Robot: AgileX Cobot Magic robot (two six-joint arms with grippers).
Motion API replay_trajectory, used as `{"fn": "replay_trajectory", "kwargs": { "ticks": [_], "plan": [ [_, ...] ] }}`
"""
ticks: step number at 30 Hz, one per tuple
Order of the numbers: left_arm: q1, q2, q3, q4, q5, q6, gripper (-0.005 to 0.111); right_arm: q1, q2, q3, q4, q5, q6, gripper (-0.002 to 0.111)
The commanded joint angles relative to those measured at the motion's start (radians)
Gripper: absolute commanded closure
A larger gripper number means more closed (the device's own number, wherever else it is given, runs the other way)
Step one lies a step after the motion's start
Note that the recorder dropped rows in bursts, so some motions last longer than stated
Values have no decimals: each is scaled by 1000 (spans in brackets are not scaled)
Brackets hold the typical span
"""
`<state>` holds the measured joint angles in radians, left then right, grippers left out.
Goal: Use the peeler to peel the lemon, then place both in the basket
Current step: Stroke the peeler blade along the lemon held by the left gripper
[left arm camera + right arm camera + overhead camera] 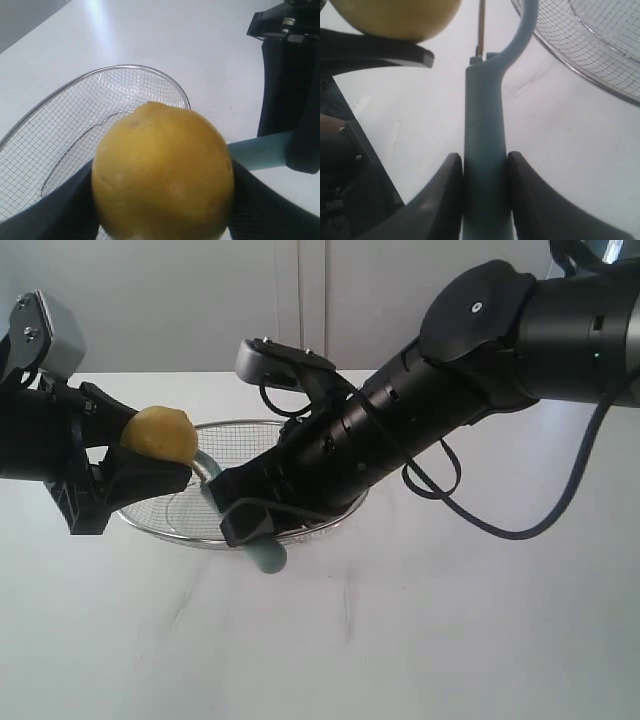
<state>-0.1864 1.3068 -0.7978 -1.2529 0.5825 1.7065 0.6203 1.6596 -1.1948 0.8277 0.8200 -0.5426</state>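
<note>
The yellow lemon [160,434] is held above the table at the basket's left edge, with my left gripper [148,448] shut on it. It fills the left wrist view, lemon [162,172] between dark fingers [270,205]. My right gripper [246,516] reaches across the basket and is shut on the peeler's [268,557] teal handle. In the right wrist view the peeler [485,145] stands between the jaws of the right gripper [485,167], its curved head bending away from the lemon [400,17]. The wire mesh basket [175,528] lies beneath both.
The basket's rim [125,66] and mesh [585,50] show in both wrist views. The right arm [470,370] crosses from the upper right, a black cable [500,530] looping below it. White table [450,640] surrounds the basket.
</note>
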Motion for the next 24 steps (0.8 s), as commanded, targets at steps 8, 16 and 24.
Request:
{"fn": "replay_trajectory", "kwargs": {
  "ticks": [8, 16, 24],
  "plan": [
    [1, -4, 6, -25, 22, -6, 107, -2, -28, -1, 7, -17, -2, 108],
    [1, -4, 6, -25, 22, -6, 107, -4, -43, -1, 5, -43, 4, 108],
    [1, -4, 6, -25, 22, -6, 107, -4, -44, -1, 5, -45, 6, 108]
  ]
}}
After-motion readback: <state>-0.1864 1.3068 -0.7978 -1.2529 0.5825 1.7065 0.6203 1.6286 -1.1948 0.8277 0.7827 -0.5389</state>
